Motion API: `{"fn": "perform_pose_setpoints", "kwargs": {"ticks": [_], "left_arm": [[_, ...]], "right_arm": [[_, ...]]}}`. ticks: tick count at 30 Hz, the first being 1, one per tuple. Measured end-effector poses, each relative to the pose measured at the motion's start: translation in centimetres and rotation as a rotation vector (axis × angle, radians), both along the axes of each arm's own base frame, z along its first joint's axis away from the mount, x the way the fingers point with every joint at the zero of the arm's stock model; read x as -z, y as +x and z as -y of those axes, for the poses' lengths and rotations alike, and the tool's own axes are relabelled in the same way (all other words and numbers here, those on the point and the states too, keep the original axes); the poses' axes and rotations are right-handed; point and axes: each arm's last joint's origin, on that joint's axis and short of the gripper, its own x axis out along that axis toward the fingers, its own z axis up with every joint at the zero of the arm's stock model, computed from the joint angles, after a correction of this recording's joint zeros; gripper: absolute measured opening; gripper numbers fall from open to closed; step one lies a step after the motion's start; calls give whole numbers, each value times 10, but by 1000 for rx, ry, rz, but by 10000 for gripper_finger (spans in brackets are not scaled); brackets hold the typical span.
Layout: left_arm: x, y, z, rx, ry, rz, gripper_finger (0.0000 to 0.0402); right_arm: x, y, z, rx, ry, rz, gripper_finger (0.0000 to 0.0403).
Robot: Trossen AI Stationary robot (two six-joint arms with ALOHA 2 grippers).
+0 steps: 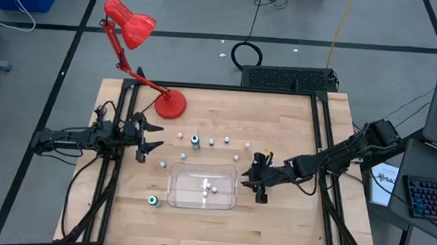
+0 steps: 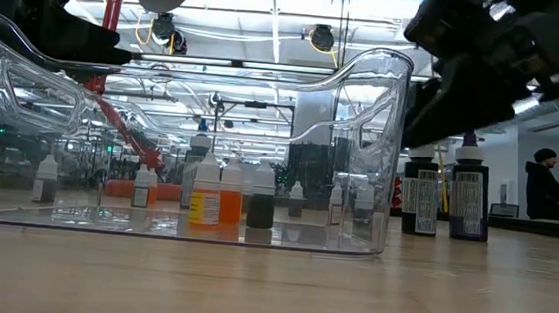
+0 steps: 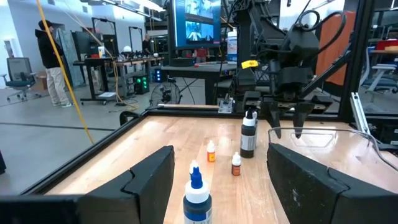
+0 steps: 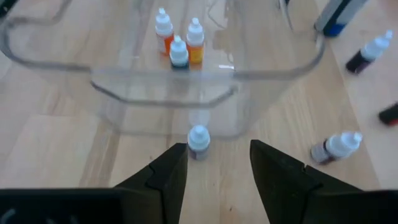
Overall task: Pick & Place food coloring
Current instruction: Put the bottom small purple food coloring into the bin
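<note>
Just off the clear tray's three o'clock wall, the right gripper hangs open and empty, one small upright bottle ahead between its fingertips.

Clear plastic tray holds three white-capped bottles: two orange, one teal-blue. Table is light wood grain; desk lamp is bright red. Grippers are black (both arms too), left gripper, right gripper.
</note>
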Motion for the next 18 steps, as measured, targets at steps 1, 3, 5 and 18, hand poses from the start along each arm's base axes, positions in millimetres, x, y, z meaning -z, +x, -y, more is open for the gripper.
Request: {"fn": "perform_pose_setpoints", "kwargs": {"ticks": [1,3,5,18], "left_arm": [[0,0,0,0,0,0,258],[0,0,0,0,0,0,257],[0,0,0,0,0,1,257],[0,0,0,0,0,-1,258]], "right_arm": [[-2,1,-1,-6,-2,8,162],[-5,5,-2,-15,-9,12,162],[-6,7,-5,-29,-24,-1,162],[25,24,-12,-10,-83,-116,162]]}}
